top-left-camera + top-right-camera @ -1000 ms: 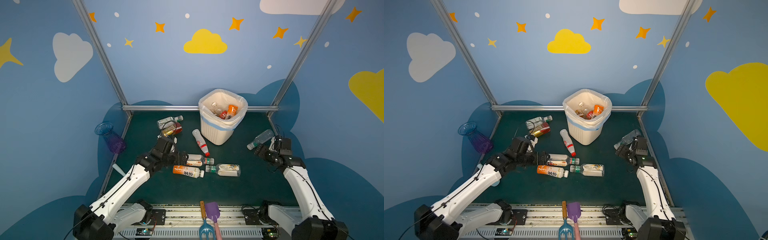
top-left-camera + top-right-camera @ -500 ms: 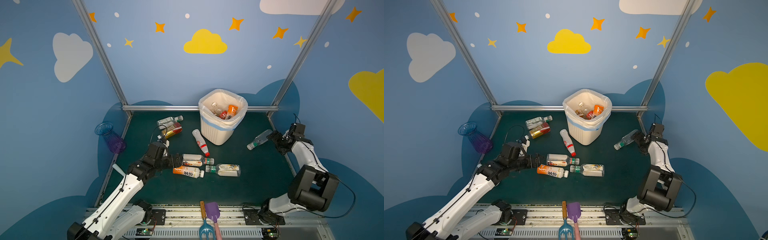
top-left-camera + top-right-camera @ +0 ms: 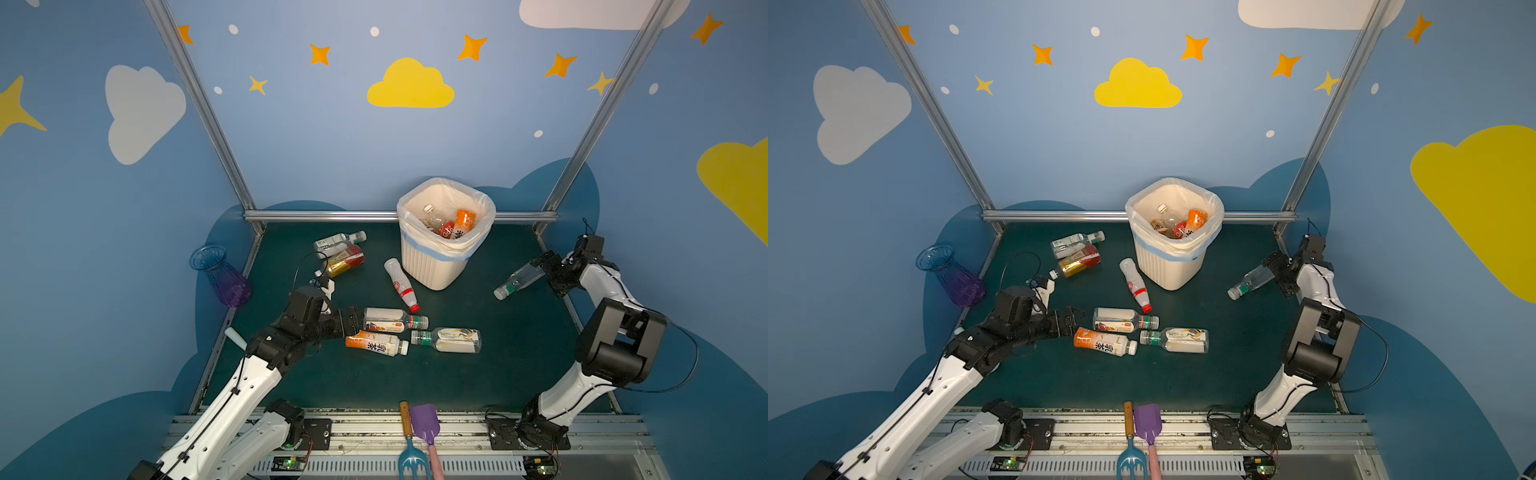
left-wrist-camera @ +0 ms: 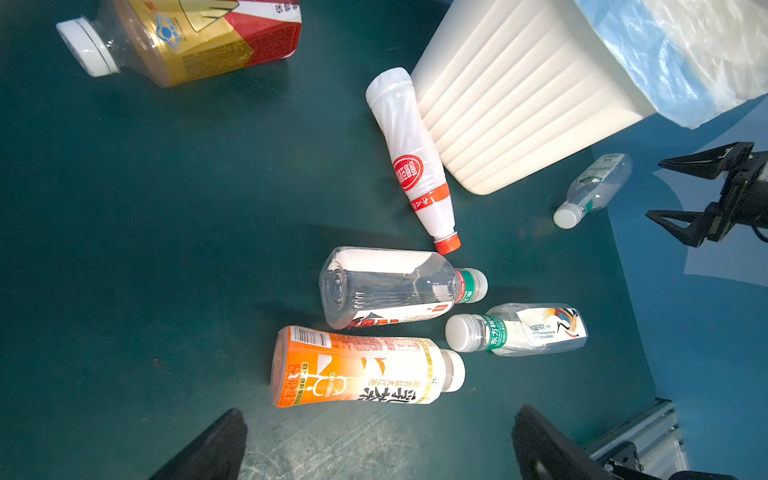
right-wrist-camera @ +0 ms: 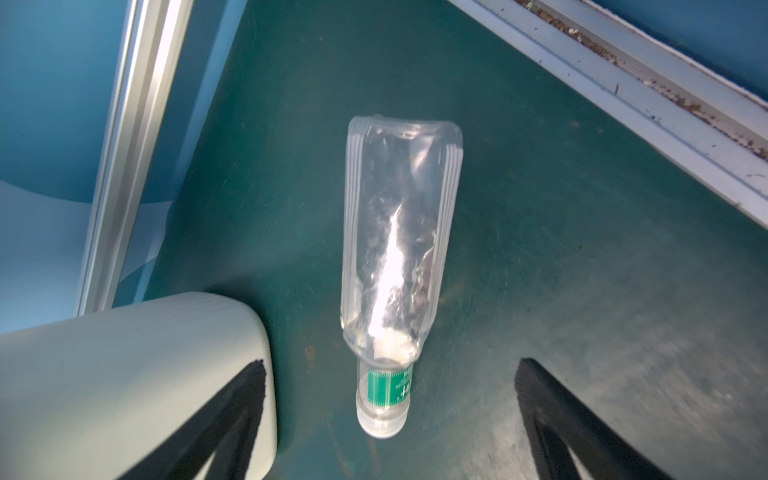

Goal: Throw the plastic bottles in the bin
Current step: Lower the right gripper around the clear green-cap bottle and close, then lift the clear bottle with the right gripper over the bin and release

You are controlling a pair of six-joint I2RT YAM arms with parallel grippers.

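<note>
Top views first: each claw looks to be lining up on a bottle on the mat (image 3: 374, 382). My left claw (image 3: 356, 322) is spread wide, tips just beside the orange bottle, with the wide clear bottle (image 3: 386, 320) just beyond. My right claw (image 3: 547, 275) is spread too, at the base end of the slim clear bottle (image 3: 517, 280), which lies on the mat, apart from the bin (image 3: 428, 270). At least 3 bottles (image 3: 446, 230) lie inside.

Left wrist view: nothing held. The orange bottle lies lengthwise across the gap between my 2 fingers (image 4: 216, 453), just ahead of them, with the wide clear bottle beyond. I judge the orange one is my pick. I'd turn the wrist to pinch across its middle, not end to end, and close gently, since thin round plastic rolls and dents.

Right wrist view: fingers (image 5: 548, 409) apart, empty. The slim clear bottle lies flat, cap end between them, touching neither. Centre on the body before closing.
</note>
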